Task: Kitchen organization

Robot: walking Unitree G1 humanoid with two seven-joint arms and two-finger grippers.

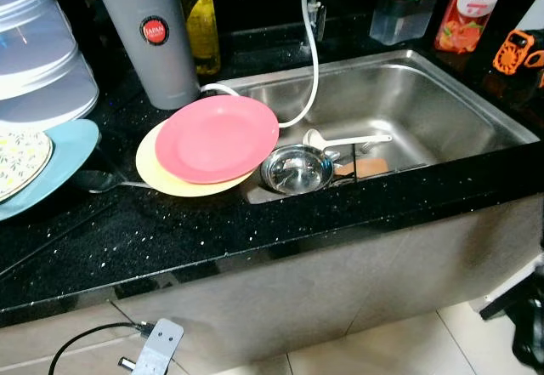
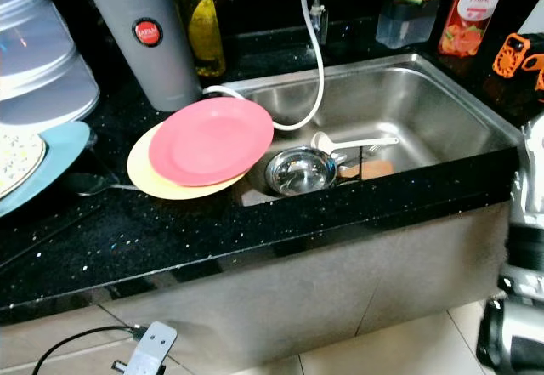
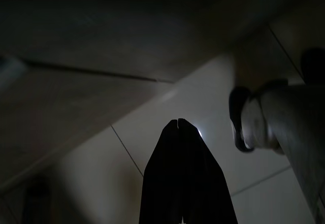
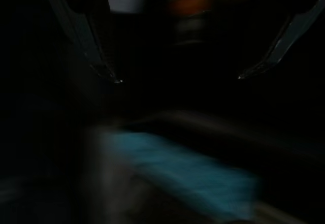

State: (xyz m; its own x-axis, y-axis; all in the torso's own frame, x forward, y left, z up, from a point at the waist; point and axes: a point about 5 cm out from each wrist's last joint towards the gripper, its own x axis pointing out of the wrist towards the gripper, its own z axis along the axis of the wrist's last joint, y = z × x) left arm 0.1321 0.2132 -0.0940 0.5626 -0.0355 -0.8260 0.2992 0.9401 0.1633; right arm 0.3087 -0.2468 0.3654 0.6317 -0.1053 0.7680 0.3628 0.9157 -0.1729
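Starting at the fingers: my left gripper (image 3: 177, 125) hangs idle with its two black fingers (image 3: 165, 173) pressed together, clenched on nothing, aimed at pale floor tiles (image 3: 167, 107) beside a shoe (image 3: 249, 125). My right gripper's fingers (image 4: 104, 66) are spread wide apart in its dark, blurred wrist view, released, with only a teal smear below that I can't identify. The right arm (image 2: 527, 256) is moving fast at the right edge, off the counter (image 1: 212, 230).

Moving outward, the work is all in front of me. A pink plate (image 1: 217, 137) lies stacked on a yellow plate (image 1: 153, 167), both overhanging the sink (image 1: 442, 94) at its left rim, probably parked there for sorting. Down in the basin's near part sit a steel bowl (image 1: 296, 171), a white ladle (image 1: 340, 141) and a wooden-handled utensil (image 1: 365, 167). A grey canister (image 1: 153, 39) stands far left, and a blue plate (image 1: 68, 158) lies at the left edge. I'd judge nothing is grasped yet; the stacked plates look like the easiest first reach.
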